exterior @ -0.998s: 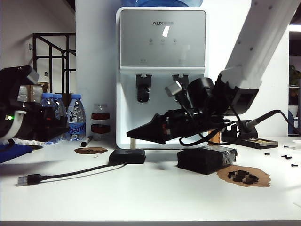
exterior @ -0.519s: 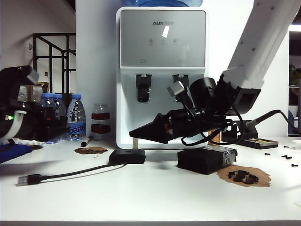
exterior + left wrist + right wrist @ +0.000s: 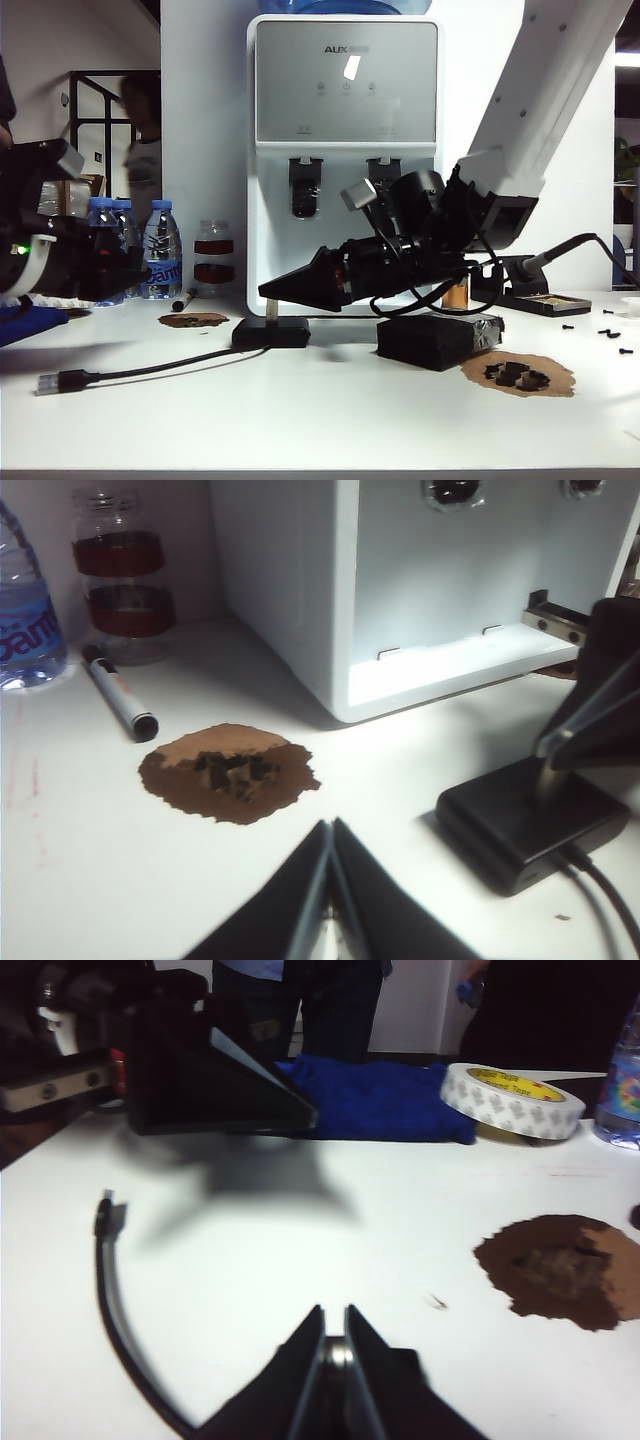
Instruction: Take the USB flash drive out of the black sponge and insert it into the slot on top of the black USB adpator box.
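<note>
My right gripper (image 3: 266, 291) reaches in from the right and is shut on the USB flash drive (image 3: 547, 771), a slim silver stick hanging straight down from its tips. The drive's lower end meets the top of the black USB adpator box (image 3: 270, 333) (image 3: 525, 825); the slot itself is hidden. In the right wrist view the gripper (image 3: 334, 1326) pinches a bit of silver metal. The black sponge (image 3: 430, 343), taped at one end, lies to the right of the box. My left gripper (image 3: 330, 832) is shut and empty, low over the table at the left, short of the box.
The box's cable (image 3: 150, 368) runs left to a USB plug (image 3: 60, 381). A water dispenser (image 3: 345, 150) stands behind. Water bottles (image 3: 160, 250), a jar (image 3: 213, 260) and a marker (image 3: 118, 692) sit back left. Brown patches with foam scraps (image 3: 518, 373) (image 3: 228, 772) lie on the table.
My right gripper has shifted left and sunk a little, bringing the drive down onto the box's top. The left arm has stayed put. A person has appeared in the background.
</note>
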You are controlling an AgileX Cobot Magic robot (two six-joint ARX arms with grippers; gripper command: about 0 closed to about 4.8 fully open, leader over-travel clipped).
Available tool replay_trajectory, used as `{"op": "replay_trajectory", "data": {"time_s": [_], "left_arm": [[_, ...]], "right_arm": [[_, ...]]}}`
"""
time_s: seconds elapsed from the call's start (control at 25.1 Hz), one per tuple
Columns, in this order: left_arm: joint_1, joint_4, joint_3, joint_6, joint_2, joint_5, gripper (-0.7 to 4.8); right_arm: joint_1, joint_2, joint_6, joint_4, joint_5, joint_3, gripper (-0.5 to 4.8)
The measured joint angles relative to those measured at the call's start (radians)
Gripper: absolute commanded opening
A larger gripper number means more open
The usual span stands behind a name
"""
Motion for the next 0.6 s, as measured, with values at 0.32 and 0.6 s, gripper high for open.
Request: {"op": "replay_trajectory", "data": {"time_s": [0.32,0.6], "left_arm": [[0.0,0.0,0.0,0.0,0.0,0.016,-0.04],[0.0,0.0,0.0,0.0,0.0,0.016,-0.04]], "right_arm": [[0.0,0.009,0.001,-0.017,0.008,0.029,-0.02],[-0.001,0.009,-0.003,-0.044,0.007,0.029,-0.01]]}}
